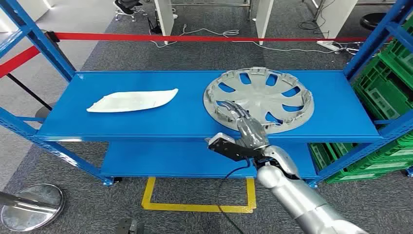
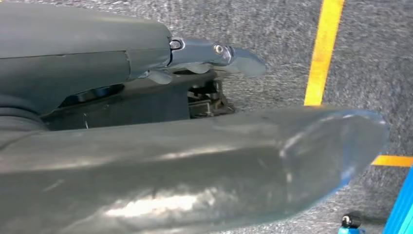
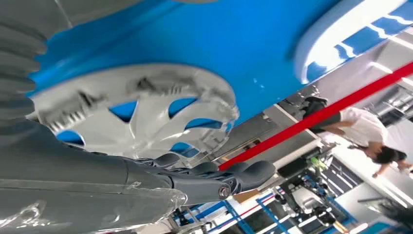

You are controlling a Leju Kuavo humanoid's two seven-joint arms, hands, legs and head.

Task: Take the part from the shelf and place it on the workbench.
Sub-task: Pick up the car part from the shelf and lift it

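Two parts, a hubcap (image 1: 258, 99) and a white panel (image 1: 132, 101), lie on the blue shelf (image 1: 146, 124), the right hand (image 1: 242, 123) reaching over the hubcap's rim, fingers (image 1: 229, 108) spread, gripping nothing; lifting and carrying remain.

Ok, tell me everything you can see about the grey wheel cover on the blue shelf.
The wheel cover is a round, light grey disc that looks like plastic, with spokes parting cut-outs through which the blue shelf shows. Small clips ring its rim, so its inner side seems to face up. It lies roughly flat on the shelf's right half, apart from the white part. The right hand rests on its near edge; it is not gripping the cover.
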